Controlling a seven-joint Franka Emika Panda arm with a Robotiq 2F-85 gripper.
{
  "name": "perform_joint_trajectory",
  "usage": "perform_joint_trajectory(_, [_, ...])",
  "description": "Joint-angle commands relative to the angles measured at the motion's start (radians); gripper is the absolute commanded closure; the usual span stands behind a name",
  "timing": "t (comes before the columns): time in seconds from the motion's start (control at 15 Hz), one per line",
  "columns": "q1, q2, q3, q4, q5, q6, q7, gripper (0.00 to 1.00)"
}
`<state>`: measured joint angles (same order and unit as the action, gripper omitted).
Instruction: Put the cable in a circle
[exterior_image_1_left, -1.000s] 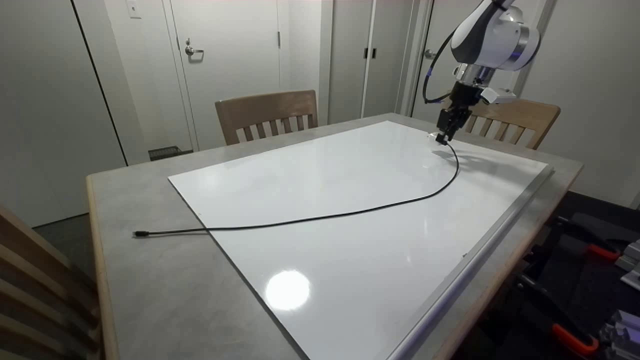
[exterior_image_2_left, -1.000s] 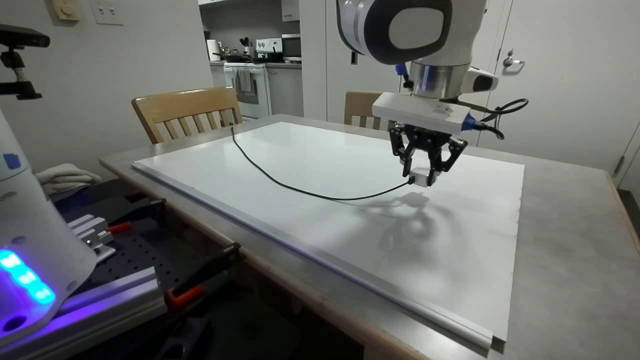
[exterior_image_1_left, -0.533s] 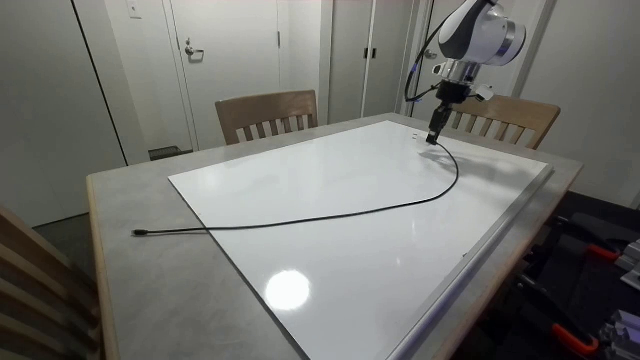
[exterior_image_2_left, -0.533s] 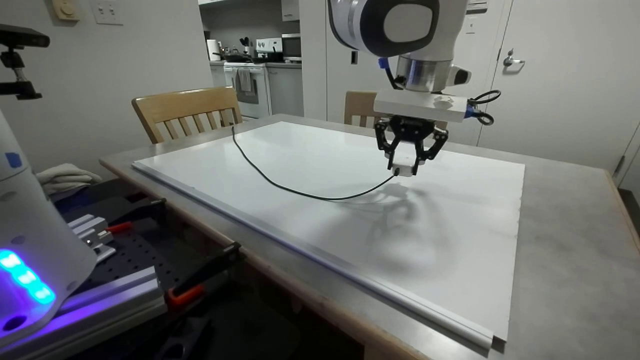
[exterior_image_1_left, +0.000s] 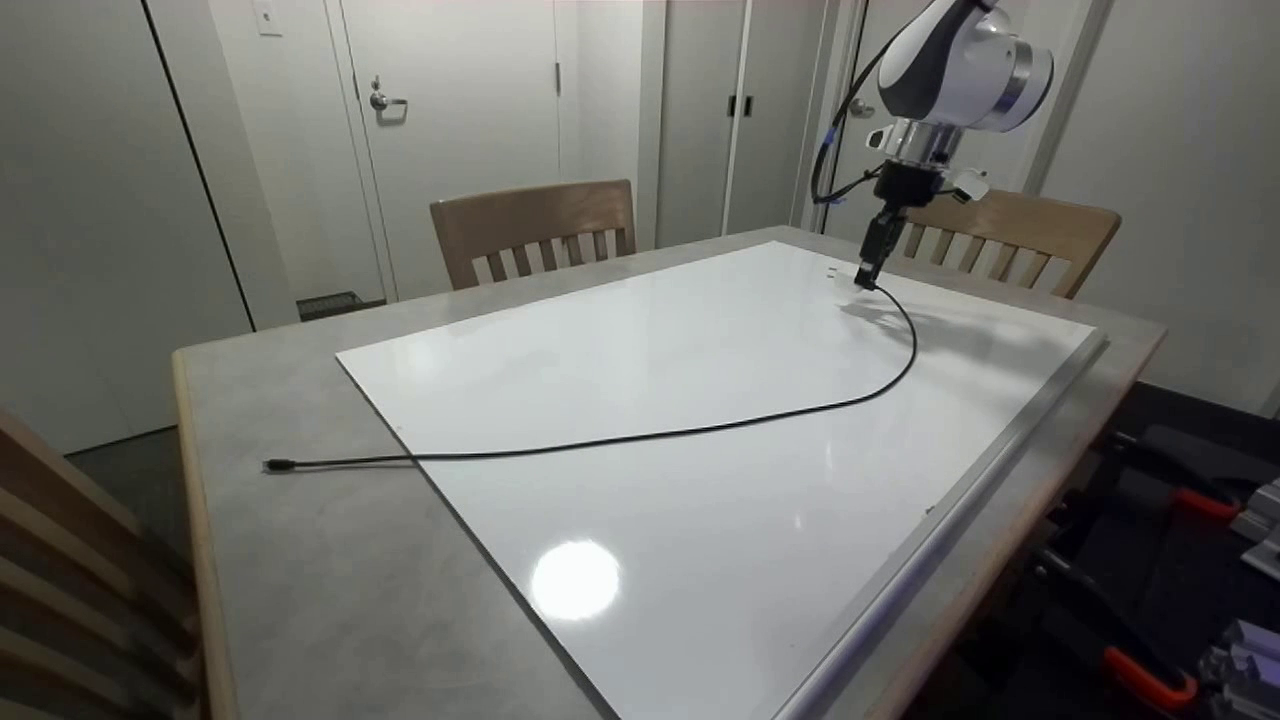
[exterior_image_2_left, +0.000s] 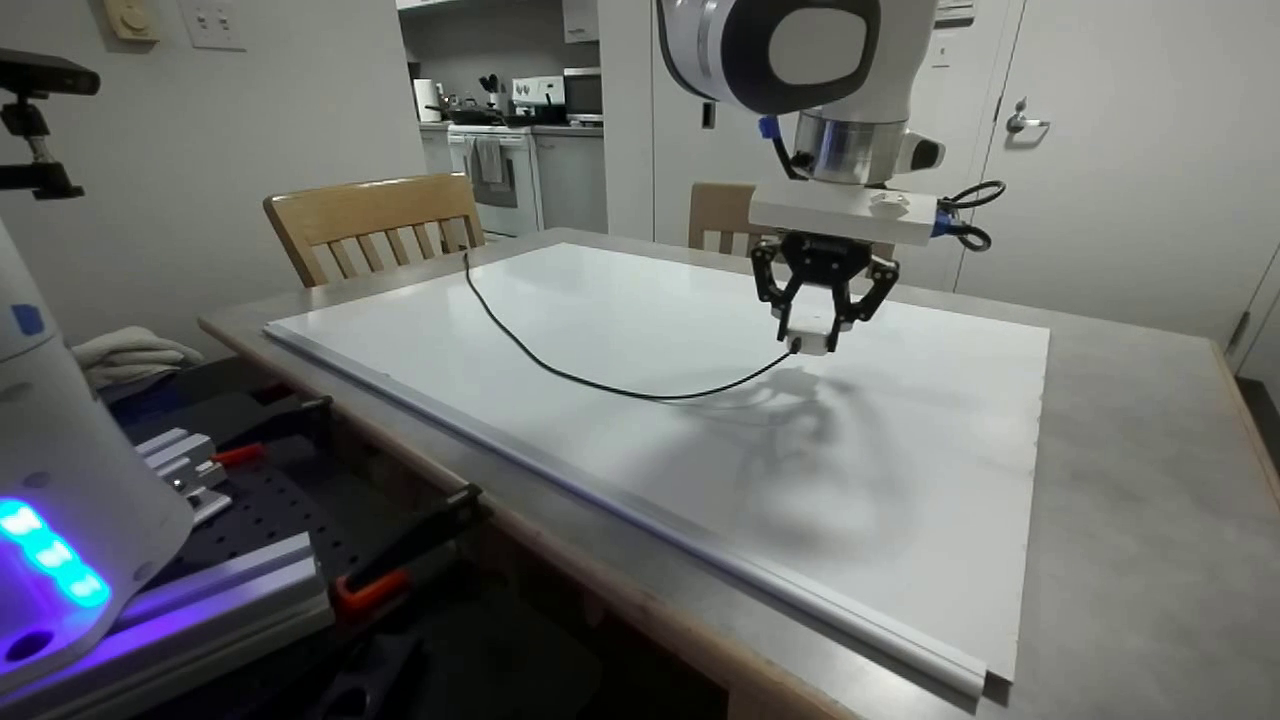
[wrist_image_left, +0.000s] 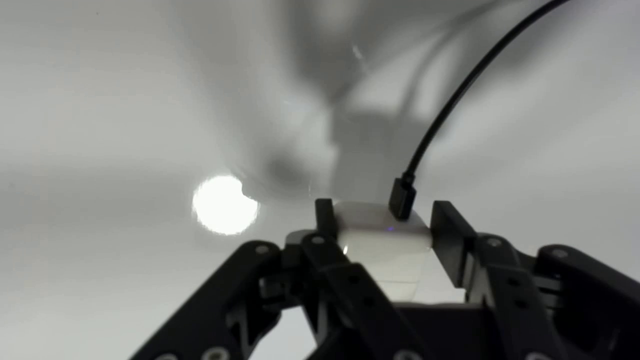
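My gripper (wrist_image_left: 384, 220) is closed around a white plug adapter (wrist_image_left: 385, 250), with a finger (wrist_image_left: 327, 220) on each side of it. The black cable (wrist_image_left: 450, 103) runs out of the adapter's face. In an exterior view the adapter (exterior_image_2_left: 812, 335) hangs a little above the white board, its shadow below. From there the cable (exterior_image_1_left: 640, 437) bends through a wide curve and lies across the board. Its free end (exterior_image_1_left: 281, 465) rests beyond the board's edge on the grey table. As it lies, the cable forms an open curve, not a loop.
The white board (exterior_image_1_left: 620, 360) covers much of the grey table (exterior_image_1_left: 300, 590), with a raised rail (exterior_image_2_left: 640, 510) along one long edge. Wooden chairs (exterior_image_1_left: 540, 225) stand around it. Clamps (exterior_image_2_left: 410, 550) and the robot's base (exterior_image_2_left: 70, 480) sit beside the table.
Over the last second my gripper has turned and shifted sideways over the board, carrying the adapter and bending the cable more tightly near it. Since half a second ago almost nothing has moved.
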<state>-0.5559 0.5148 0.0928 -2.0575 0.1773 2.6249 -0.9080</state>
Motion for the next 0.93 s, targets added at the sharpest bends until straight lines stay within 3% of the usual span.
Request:
perform_joint_trajectory(0.0, [0.024, -0.001, -0.023, 0.001, 0.021, -0.003, -0.013, 0.49])
perform_joint_trajectory(0.27, [0.024, -0.001, -0.023, 0.001, 0.021, -0.003, -0.013, 0.49])
perform_joint_trajectory(0.33, [0.024, -0.001, -0.023, 0.001, 0.021, -0.003, -0.013, 0.74])
perform_joint_trajectory(0.6, [0.04, 0.028, -0.03, 0.063, -0.017, -0.032, -0.055, 0.74])
perform_joint_trajectory(0.87, [0.049, 0.086, -0.022, 0.182, -0.069, -0.079, -0.213, 0.74])
